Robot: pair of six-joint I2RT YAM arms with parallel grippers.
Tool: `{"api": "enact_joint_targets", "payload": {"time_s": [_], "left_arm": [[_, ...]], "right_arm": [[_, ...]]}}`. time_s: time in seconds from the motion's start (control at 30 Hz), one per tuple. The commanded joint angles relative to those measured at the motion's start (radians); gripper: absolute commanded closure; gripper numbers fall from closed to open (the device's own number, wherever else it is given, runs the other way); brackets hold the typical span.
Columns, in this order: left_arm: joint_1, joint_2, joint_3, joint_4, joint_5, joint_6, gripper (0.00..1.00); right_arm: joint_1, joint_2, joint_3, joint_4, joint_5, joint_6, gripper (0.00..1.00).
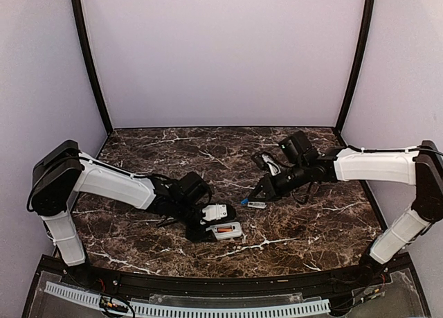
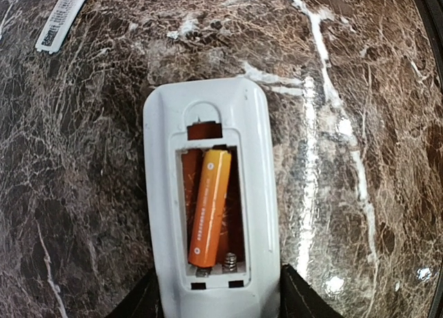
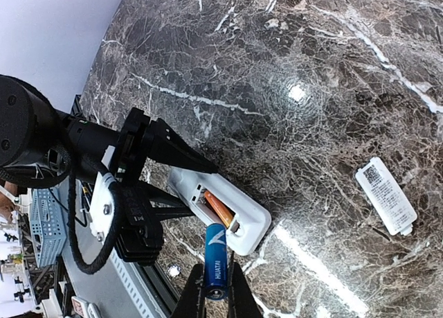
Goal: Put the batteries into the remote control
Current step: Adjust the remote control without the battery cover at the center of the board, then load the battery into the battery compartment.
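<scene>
The left gripper is about half open around one end of the white remote. The remote lies with its back up on the marble worktop, and its battery compartment is open, with the orange battery lying a little slanted inside. The right gripper holds the blue battery firmly between its two fingers, up in the air, clear of the remote. The small flat cover lies on the worktop, apart from the remote.
</scene>
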Motion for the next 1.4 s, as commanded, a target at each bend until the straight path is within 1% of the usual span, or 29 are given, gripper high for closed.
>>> {"api": "enact_joint_targets", "payload": {"time_s": [0.0,0.13,0.23,0.3,0.37,0.4,0.53,0.63,0.7,0.83,0.97,1.1,1.2,1.37], "left_arm": [[-0.015,-0.002,-0.03,0.01,-0.048,-0.1,0.46],[-0.015,-0.01,-0.04,0.016,-0.056,-0.124,0.43],[-0.016,-0.011,-0.035,0.012,-0.058,-0.144,0.39],[-0.021,-0.016,-0.034,0.008,-0.063,-0.157,0.29],[-0.028,-0.03,-0.038,0.004,-0.068,-0.162,0.23],[-0.03,-0.036,-0.042,0.001,-0.069,-0.162,0.21],[-0.032,-0.11,-0.052,-0.015,-0.058,-0.179,0.15],[-0.032,-0.204,-0.068,0.021,-0.045,-0.187,0.12],[-0.031,-0.246,-0.079,0.06,-0.057,-0.191,0.12],[0.0,-0.27,-0.075,0.078,-0.06,-0.216,0.12],[0.066,-0.263,-0.104,0.093,-0.064,-0.307,0.15],[0.111,-0.274,-0.145,0.137,-0.14,-0.413,0.16],[0.113,-0.289,-0.175,0.185,-0.163,-0.428,0.16],[0.12,-0.269,-0.176,0.189,-0.178,-0.429,0.16]], "right_arm": [[-0.003,-0.018,-0.027,0.023,0.005,-0.022,1.0],[-0.008,0.012,-0.029,0.029,-0.015,-0.028,1.0],[-0.007,0.039,-0.053,0.083,-0.06,-0.003,1.0],[-0.006,0.054,-0.054,0.086,-0.075,-0.003,1.0],[-0.001,0.062,-0.053,0.097,-0.101,-0.016,1.0],[0.004,0.069,-0.052,0.104,-0.121,-0.024,1.0],[0.038,0.132,-0.024,0.1,-0.163,-0.048,1.0],[0.061,0.176,0.017,0.078,-0.16,-0.072,1.0],[0.066,0.198,0.046,0.055,-0.147,-0.094,1.0],[0.092,0.241,0.1,0.013,-0.123,-0.141,1.0],[0.114,0.278,0.126,-0.007,-0.127,-0.166,1.0],[0.135,0.311,0.144,-0.046,-0.115,-0.192,1.0],[0.142,0.324,0.155,-0.055,-0.114,-0.206,1.0],[0.143,0.351,0.173,-0.058,-0.101,-0.213,1.0]]}}
